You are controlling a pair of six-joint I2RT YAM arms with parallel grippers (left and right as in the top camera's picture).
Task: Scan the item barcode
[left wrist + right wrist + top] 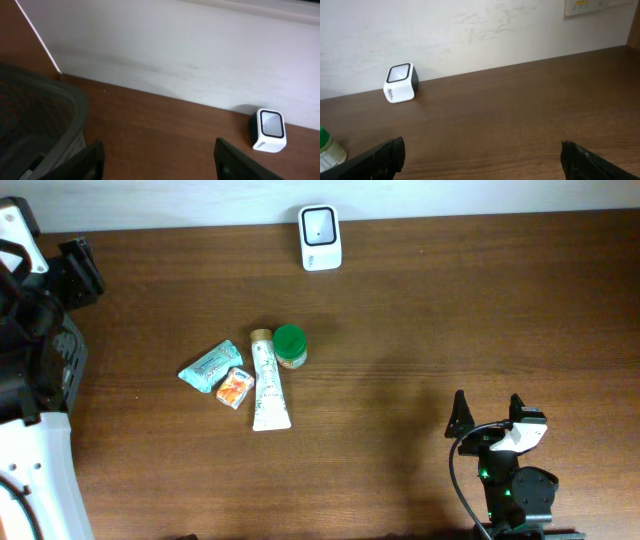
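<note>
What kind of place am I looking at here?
Probably a mock shop checkout on a test bench: a white barcode scanner, a tube and a green-lidded jar on a wooden table, and a grey basket alongside.

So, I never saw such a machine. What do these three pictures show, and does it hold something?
It is a robot with two arms at a wooden table. One picture looks down from above; the other two come from a camera on each wrist. On the table: a white barcode scanner by the wall, a teal packet, a small orange packet, a white tube, a green-lidded jar. A grey basket stands at the left. The left gripper and right gripper are open and hold nothing.
</note>
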